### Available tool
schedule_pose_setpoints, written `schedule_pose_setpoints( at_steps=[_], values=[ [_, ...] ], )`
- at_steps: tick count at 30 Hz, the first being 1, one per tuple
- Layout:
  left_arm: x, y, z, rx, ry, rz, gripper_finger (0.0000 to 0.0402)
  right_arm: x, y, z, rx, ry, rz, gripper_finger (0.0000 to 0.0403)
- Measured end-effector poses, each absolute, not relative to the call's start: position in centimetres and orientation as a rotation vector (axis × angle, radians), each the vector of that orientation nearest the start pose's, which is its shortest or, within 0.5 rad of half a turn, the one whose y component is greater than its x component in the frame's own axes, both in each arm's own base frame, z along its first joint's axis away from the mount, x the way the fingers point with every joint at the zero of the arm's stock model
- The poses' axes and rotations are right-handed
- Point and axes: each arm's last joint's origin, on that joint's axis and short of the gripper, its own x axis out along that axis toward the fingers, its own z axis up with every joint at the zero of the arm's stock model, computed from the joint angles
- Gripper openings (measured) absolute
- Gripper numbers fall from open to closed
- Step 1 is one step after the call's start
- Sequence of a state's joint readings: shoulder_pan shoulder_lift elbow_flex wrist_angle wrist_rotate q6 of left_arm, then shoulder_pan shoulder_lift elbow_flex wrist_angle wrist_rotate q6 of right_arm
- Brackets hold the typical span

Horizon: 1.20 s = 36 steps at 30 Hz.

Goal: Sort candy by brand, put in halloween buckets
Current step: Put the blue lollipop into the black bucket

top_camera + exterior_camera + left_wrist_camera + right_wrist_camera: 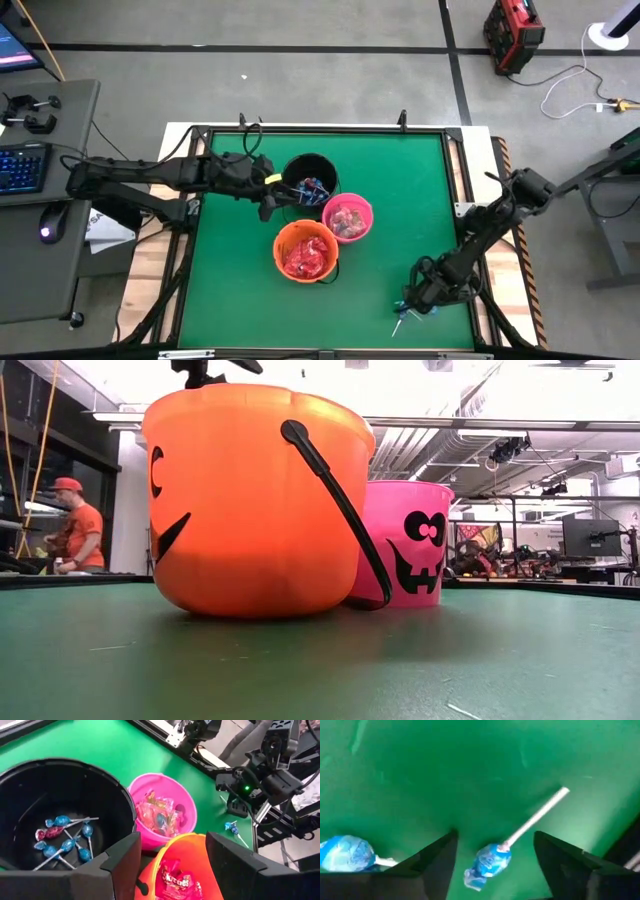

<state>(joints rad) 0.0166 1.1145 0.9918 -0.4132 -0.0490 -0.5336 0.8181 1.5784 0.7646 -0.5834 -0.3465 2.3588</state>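
The black bucket (310, 178) holds several blue-headed lollipops (65, 842). Wrapped candy fills the pink bucket (347, 217), and red packets (175, 881) fill the orange bucket (305, 252). My left gripper (172, 852) is open and empty, hovering over the black bucket's near rim beside the orange bucket. Low over the table's near right corner, my right gripper (495, 834) is open. A lollipop's blue head (487, 862) lies on the cloth between its fingers, untouched, with the white stick (540, 812) pointing away. A second lollipop (345, 852) lies just outside one finger.
The three buckets stand close together mid-table, the orange bucket (255, 500) nearest the near edge with its black handle (335, 490) hanging toward the pink bucket (410, 545). Green cloth (230, 290) lies open around them. A person in an orange shirt (78, 525) stands beyond the table.
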Motion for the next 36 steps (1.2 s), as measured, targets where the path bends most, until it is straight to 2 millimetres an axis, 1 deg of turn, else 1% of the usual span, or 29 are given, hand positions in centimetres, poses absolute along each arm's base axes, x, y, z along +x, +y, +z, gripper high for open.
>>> schedule_pose_setpoints(
  at_steps=[2, 4, 6, 9, 10, 11, 14, 16, 18, 21, 23, 26, 28, 30, 33, 36],
  values=[
    [23.7, 0.5, 32.0, -0.524, 0.512, 0.211, 0.0213, 16.3, 18.8, 13.3, 1.373, 1.605, -1.042, 0.0232],
    [23.6, 0.6, 31.9, -0.523, 0.52, 0.214, 0.0213, 16.3, 18.8, 13.2, 1.354, 1.605, -1.026, 0.0192],
    [23.6, 0.6, 31.9, -0.523, 0.518, 0.218, 0.0213, 16.3, 18.8, 13.2, 1.334, 1.605, -1.003, 0.014],
    [23.6, 0.7, 32.0, -0.508, 0.497, 0.267, 0.0213, 16.4, 18.8, 13.6, 1.264, 1.599, -0.986, 0.0047],
    [23.6, 0.8, 32.0, -0.503, 0.492, 0.283, 0.0213, 16.4, 18.8, 14.0, 1.23, 1.582, -0.991, 0.0023],
    [23.6, 0.8, 32.1, -0.501, 0.486, 0.298, 0.0213, 16.5, 18.8, 14.4, 1.192, 1.572, -1.0, 0.0014],
    [23.5, 0.9, 32.1, -0.492, 0.477, 0.329, 0.0213, 17.0, 18.9, 16.4, 1.096, 1.589, -0.99, 0.0016],
    [23.5, 0.9, 32.1, -0.488, 0.472, 0.34, 0.0213, 17.4, 18.9, 18.1, 1.012, 1.595, -0.969, 0.0006],
    [23.5, 1.0, 32.1, -0.487, 0.47, 0.346, 0.0213, 17.9, 18.6, 20.1, 0.927, 1.566, -0.941, 0.0005],
    [23.6, 1.0, 32.1, -0.489, 0.463, 0.347, 0.0213, 18.8, 17.8, 23.3, 0.872, 1.48, -0.903, 0.0003],
    [23.6, 1.0, 32.2, -0.511, 0.458, 0.352, 0.0213, 19.3, 16.9, 25.0, 0.838, 1.381, -0.885, 0.0003],
    [23.6, 1.0, 32.2, -0.537, 0.451, 0.358, 0.0213, 20.3, 15.3, 27.3, 0.833, 1.164, -0.83, 0.0002],
    [23.6, 0.9, 32.2, -0.573, 0.452, 0.35, 0.0213, 21.0, 14.0, 28.6, 0.81, 1.018, -0.808, 0.0002],
    [23.7, 0.7, 32.2, -0.624, 0.458, 0.305, 0.0213, 22.1, 12.8, 29.7, 0.773, 0.873, -0.747, 0.0001],
    [23.8, 0.2, 32.4, -0.654, 0.472, 0.214, 0.0213, 24.5, 10.8, 31.1, 0.679, 0.734, -0.616, 0.0001],
    [23.8, -0.4, 32.4, -0.681, 0.472, 0.185, 0.0213, 27.6, 8.5, 31.8, 0.561, 0.642, -0.498, 0.0001]
  ],
)
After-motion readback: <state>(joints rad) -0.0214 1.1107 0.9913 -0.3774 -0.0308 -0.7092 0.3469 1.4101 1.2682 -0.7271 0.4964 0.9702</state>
